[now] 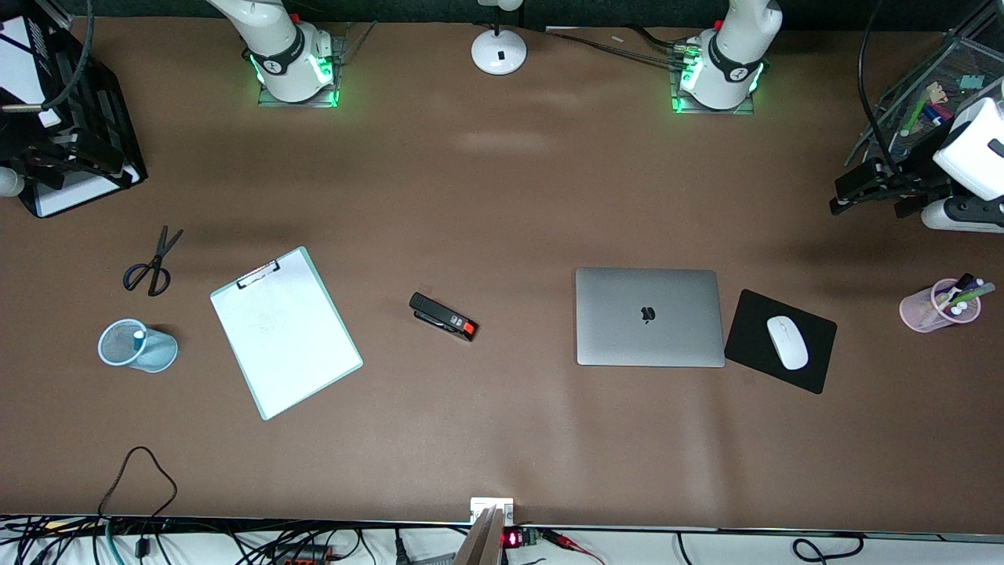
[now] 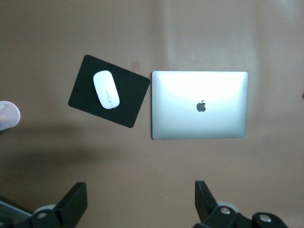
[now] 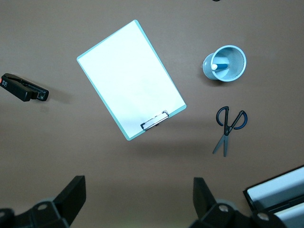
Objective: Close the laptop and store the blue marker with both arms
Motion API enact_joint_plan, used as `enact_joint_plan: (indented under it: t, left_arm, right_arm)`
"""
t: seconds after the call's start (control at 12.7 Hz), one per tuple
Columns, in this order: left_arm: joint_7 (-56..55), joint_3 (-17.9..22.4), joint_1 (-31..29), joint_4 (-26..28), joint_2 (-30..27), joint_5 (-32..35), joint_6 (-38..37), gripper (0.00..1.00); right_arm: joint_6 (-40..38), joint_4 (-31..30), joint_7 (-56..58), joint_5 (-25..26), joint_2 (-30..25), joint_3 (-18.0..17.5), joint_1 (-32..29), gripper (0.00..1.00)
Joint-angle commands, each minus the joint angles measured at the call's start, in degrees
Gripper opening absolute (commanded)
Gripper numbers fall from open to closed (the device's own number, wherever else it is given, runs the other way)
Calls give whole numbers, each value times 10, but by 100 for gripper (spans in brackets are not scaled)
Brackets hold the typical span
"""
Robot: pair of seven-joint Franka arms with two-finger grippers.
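Observation:
The silver-grey laptop (image 1: 649, 317) lies closed on the table with its apple logo up; it also shows in the left wrist view (image 2: 199, 105). The blue marker (image 3: 222, 66) stands in a light-blue mesh cup (image 1: 129, 355) toward the right arm's end; only its white end and a bit of blue show (image 1: 140, 335). My left gripper (image 2: 141, 195) is open and empty, high over bare table near the left arm's end (image 1: 851, 192). My right gripper (image 3: 137, 192) is open and empty, high over the table's right arm end.
A white mouse (image 1: 787, 342) lies on a black mouse pad (image 1: 753, 326) beside the laptop. A pink cup of pens (image 1: 925, 310), a black stapler (image 1: 443, 317), a clipboard (image 1: 285, 332), scissors (image 1: 153, 263) and a black tray (image 1: 86, 118) are also on the table.

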State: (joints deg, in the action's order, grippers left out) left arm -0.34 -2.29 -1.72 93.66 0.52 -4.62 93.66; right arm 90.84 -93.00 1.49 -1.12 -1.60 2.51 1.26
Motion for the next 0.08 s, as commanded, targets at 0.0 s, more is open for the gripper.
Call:
enact_joint_plan:
  t: [0.0]
  left_arm:
    - [13,-3,-6,-4,-1,-7,-5,100]
  right_arm:
    - [-11,6,-2,1,-2,-2,-3,100]
